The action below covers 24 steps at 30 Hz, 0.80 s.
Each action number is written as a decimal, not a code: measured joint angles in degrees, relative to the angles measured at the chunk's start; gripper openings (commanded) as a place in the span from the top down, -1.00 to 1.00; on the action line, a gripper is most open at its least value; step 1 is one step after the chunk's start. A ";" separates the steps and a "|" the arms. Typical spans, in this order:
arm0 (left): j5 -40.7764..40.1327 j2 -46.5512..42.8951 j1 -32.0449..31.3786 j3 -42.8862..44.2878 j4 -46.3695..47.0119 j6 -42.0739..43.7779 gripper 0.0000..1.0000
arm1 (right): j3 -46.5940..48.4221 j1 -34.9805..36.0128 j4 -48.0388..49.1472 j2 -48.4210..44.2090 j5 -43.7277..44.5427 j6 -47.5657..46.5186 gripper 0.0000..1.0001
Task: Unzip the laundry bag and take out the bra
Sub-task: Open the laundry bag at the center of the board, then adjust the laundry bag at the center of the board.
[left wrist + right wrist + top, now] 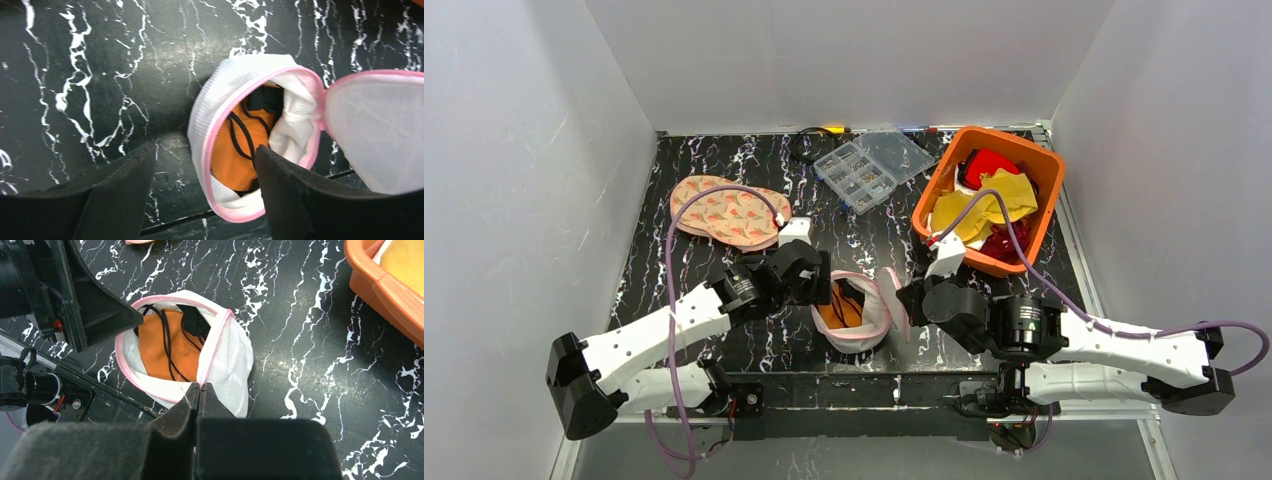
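**Colleague:** Since I can't see your screens, what does the overhead view show?

**Operator:** I see the laundry bag (864, 318) on the dark marbled surface (724, 165), near its front edge and between my two arms. It is unzipped, with its lid flap hanging to the right. The orange bra (842, 310) is inside. The left gripper (819, 285) is at the bag's mouth and the right gripper (909, 300) is at the flap side.

**Colleague:** And the left wrist?

**Operator:** My left gripper is spread wide and holds nothing. One finger is outside the pink rim and the other is at the opening, over the bra's black straps.

**Colleague:** The right wrist?

**Operator:** The right fingers are pressed together and appear to pinch the lid flap's free edge.

**Colleague:** So which step are we on?

**Operator:** I judge the unzipping done and the removal about to begin. Next I'd close the left gripper on the bag's rim, while the right one lets go of the flap.

**Colleague:** Any writing?

**Operator:** No brand, label or text is legible in any view.
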 measured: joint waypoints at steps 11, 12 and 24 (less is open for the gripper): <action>0.15 6.86 3.26 1.25 -0.90 7.45 0.58 | -4.61 0.00 -4.35 -10.01 2.08 2.08 0.83; 0.37 7.45 3.26 1.31 -0.76 7.85 0.71 | -4.66 0.00 -5.18 -10.64 2.69 2.80 0.61; 3.45 3.41 3.30 0.09 -0.72 4.83 1.00 | 2.14 0.00 -14.29 -9.53 5.53 1.70 -0.49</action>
